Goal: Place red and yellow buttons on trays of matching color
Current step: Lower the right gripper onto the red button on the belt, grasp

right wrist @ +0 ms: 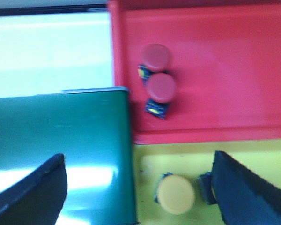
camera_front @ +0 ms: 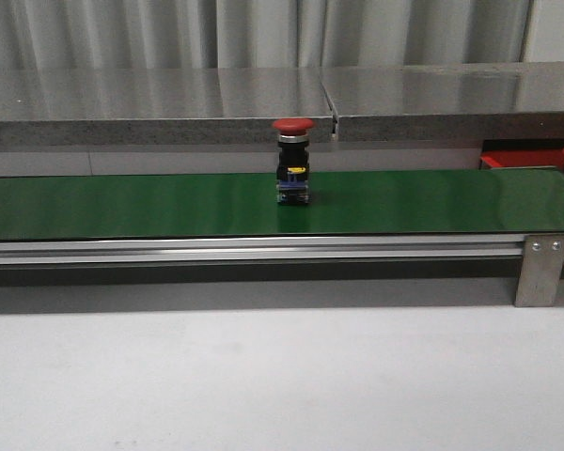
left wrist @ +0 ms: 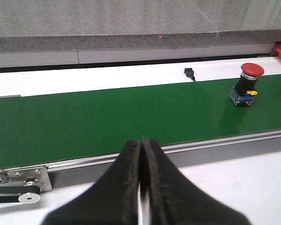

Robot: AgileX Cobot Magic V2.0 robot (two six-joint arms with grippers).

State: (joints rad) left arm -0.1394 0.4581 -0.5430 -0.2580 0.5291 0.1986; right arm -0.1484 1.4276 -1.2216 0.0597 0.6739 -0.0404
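Left gripper [left wrist: 140, 187] is sitting pressed together short of the green belt [camera_front: 122, 207], right gripper [right wrist: 140, 187] is hanging spread over the trays. One red button [camera_front: 292, 160] is standing mid-belt, still needing sorting. Two are already sitting in the red tray [right wrist: 225, 70], two yellow buttons [right wrist: 176, 194] in the yellow tray [right wrist: 178, 157].

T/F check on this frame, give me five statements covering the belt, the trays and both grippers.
1. A red button stands upright on the green belt. True.
2. The left gripper is wide open. False: its fingers are pressed together.
3. Two red buttons sit on the red tray. True.
4. The yellow tray is empty. False: two yellow buttons sit on it.
5. The right gripper holds a button. False: it is open, nothing between its fingers.
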